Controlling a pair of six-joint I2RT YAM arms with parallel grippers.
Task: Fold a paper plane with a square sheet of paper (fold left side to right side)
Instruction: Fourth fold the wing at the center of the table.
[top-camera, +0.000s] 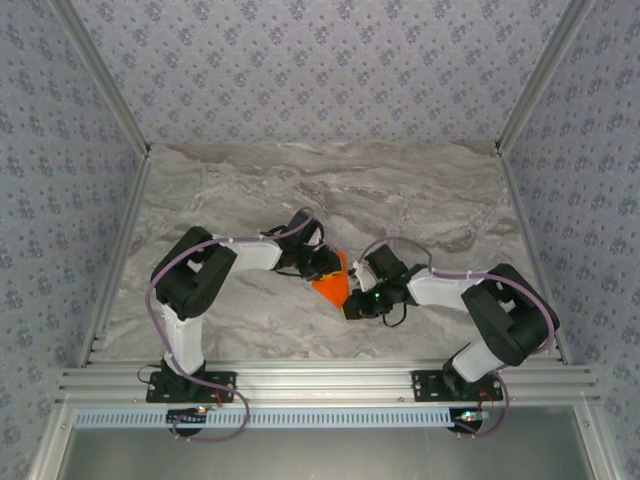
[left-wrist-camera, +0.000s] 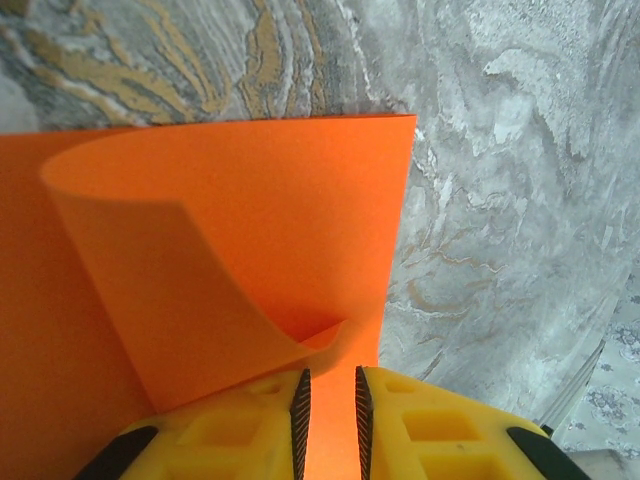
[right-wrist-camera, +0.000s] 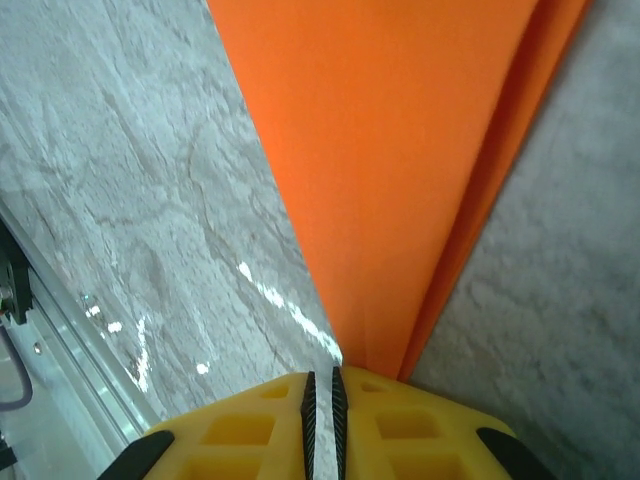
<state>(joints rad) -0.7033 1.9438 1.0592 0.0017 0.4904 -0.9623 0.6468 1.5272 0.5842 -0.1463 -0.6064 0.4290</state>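
Note:
The square sheet of paper (top-camera: 332, 287) is bright orange and lies partly folded on the marble table between my two grippers. In the left wrist view the paper (left-wrist-camera: 250, 230) has one flap curling up and over, its corner just ahead of my left gripper (left-wrist-camera: 332, 372). That gripper's jaws stand a narrow gap apart over the flat orange layer, pinching nothing. From the right wrist the paper (right-wrist-camera: 400, 150) narrows to a layered point that runs under one finger of my right gripper (right-wrist-camera: 321, 372). Its jaws are almost touching, with bare table in the slit. From above, the left gripper (top-camera: 328, 265) is at the paper's upper left and the right gripper (top-camera: 357, 300) at its lower right.
The marble table (top-camera: 400, 200) stretches far back and to both sides. An aluminium rail (top-camera: 320, 380) runs along the near edge by the arm bases, and also shows as the rail (right-wrist-camera: 40, 330) low on the left of the right wrist view. Patterned walls enclose the table.

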